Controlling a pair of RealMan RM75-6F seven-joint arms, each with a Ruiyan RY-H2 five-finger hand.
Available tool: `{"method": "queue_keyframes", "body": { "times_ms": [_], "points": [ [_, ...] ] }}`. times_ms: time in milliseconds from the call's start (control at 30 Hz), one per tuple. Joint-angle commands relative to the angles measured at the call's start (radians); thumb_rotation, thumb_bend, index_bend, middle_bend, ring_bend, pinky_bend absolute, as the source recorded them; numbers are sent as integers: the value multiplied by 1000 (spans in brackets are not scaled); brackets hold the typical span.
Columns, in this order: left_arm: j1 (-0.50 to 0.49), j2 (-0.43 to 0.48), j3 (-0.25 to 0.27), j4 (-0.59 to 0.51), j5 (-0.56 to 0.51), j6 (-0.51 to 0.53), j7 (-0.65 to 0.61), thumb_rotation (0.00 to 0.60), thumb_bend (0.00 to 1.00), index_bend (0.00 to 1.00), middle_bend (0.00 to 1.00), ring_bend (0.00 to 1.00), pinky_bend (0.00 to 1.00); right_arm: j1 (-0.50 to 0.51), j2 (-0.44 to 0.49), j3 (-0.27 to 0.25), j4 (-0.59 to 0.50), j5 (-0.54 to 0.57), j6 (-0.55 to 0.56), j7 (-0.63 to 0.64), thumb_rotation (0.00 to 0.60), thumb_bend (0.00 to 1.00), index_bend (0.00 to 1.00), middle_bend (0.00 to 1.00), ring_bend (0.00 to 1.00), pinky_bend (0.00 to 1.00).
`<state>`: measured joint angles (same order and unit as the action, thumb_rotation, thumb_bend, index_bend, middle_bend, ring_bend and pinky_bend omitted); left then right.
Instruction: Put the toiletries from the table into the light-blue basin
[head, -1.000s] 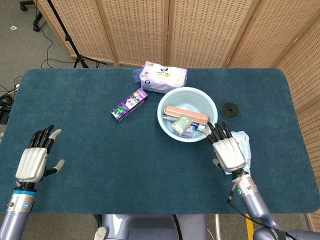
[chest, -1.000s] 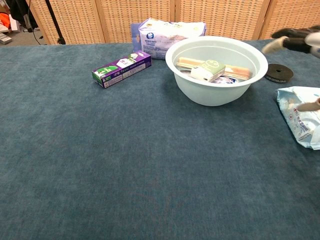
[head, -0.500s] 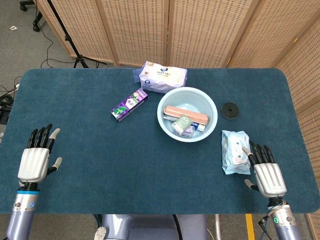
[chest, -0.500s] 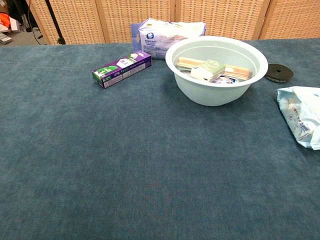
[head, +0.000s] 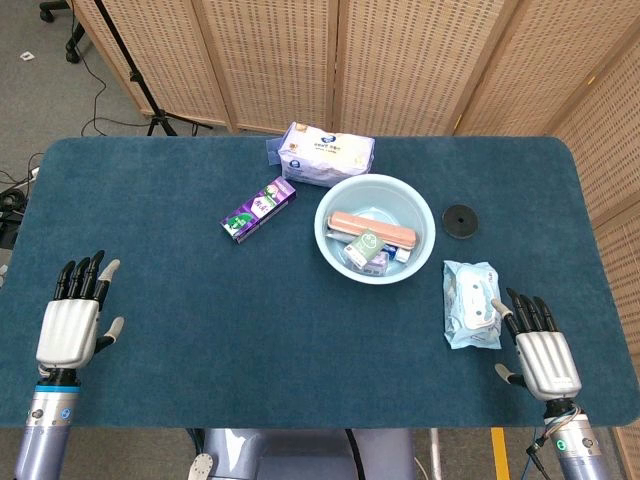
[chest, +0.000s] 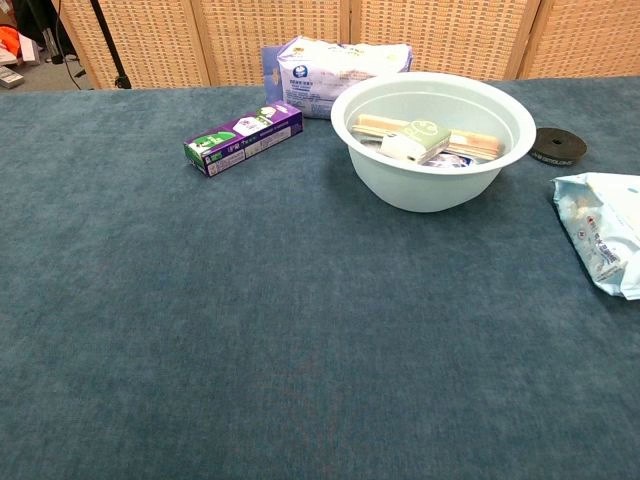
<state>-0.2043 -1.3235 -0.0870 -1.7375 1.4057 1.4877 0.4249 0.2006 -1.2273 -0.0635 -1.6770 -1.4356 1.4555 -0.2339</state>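
Head view: light-blue basin (head: 328, 235) is sitting mid-table, holding several toiletries. Purple box (head: 258, 209) is lying to its left, tissue pack (head: 327, 154) beyond, wipes pack (head: 471, 303) near right. Left hand (head: 70, 326) and right hand (head: 544, 356) are resting empty, fingers spread.

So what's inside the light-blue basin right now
The basin holds a long salmon-pink item, a small box with a green top and a few smaller packages below them. Whatever lies under that pile is covered and cannot be identified.
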Motion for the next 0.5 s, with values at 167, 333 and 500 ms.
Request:
{"method": "queue_keyframes", "body": {
  "times_ms": [167, 333, 500],
  "points": [
    [-5, 2, -3, -7, -1, -11, 3, 600, 278, 0, 0, 0, 0, -15, 4, 10, -7, -13, -3, -6, 600, 131, 118, 0, 0, 0],
    [-3, 6, -1, -7, 11, -8, -11, 600, 279, 0, 0, 0, 0, -23, 3, 18, -13, -28, -2, -10, 600, 131, 118, 0, 0, 0],
    [-2, 8, 4, -6, 14, -16, -18, 600, 279, 0, 0, 0, 0, -32, 8, 27, -16, -33, 1, -11, 600, 131, 118, 0, 0, 0]
  ]
}}
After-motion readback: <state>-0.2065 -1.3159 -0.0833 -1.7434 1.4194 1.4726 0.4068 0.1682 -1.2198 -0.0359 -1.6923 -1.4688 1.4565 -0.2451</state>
